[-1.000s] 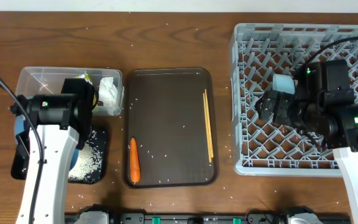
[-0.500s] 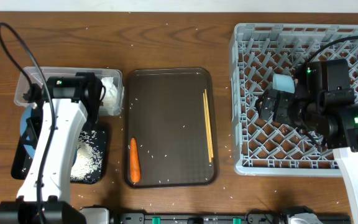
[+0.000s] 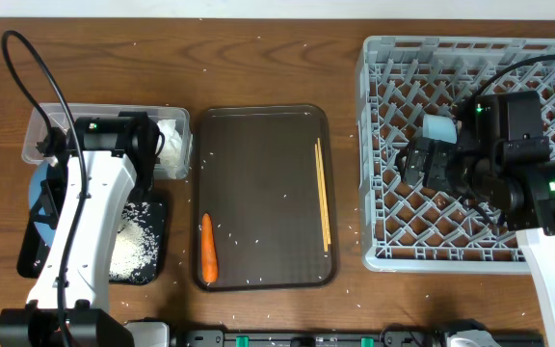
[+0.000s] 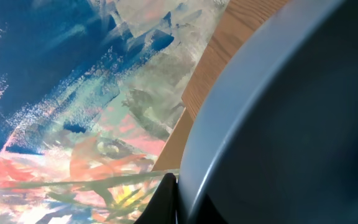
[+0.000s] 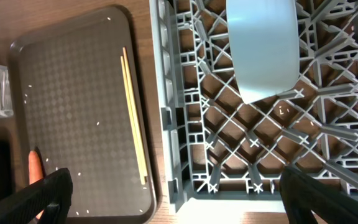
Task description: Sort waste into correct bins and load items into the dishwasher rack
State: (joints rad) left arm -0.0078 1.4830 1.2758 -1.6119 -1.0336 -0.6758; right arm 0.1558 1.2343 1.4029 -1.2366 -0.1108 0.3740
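Observation:
My left gripper (image 4: pixel 168 200) is shut on the rim of the large blue plate (image 4: pixel 291 124), which fills the right half of the left wrist view. From overhead the plate (image 3: pixel 37 200) shows tilted beside my left arm, over the black tray (image 3: pixel 154 217) with loose white rice (image 3: pixel 131 248). The clear tub (image 3: pixel 51 123) holds a white tissue (image 3: pixel 170 140). An orange carrot (image 3: pixel 207 248) and two chopsticks (image 3: pixel 323 193) lie on the brown tray. My right gripper (image 5: pixel 179 193) is open and empty over the grey rack (image 3: pixel 379 145), near the light-blue cup (image 5: pixel 263 46) lying in it.
The brown serving tray (image 3: pixel 258 164) sits mid-table between the bins and the rack. Rice grains are scattered over the wooden table. The rack's left part (image 5: pixel 169 186) is below my right gripper. The wrapper, bowl and pink cup are out of sight.
My left arm has swung up and back over the clear tub with the blue plate in its grip. The right arm has not moved.

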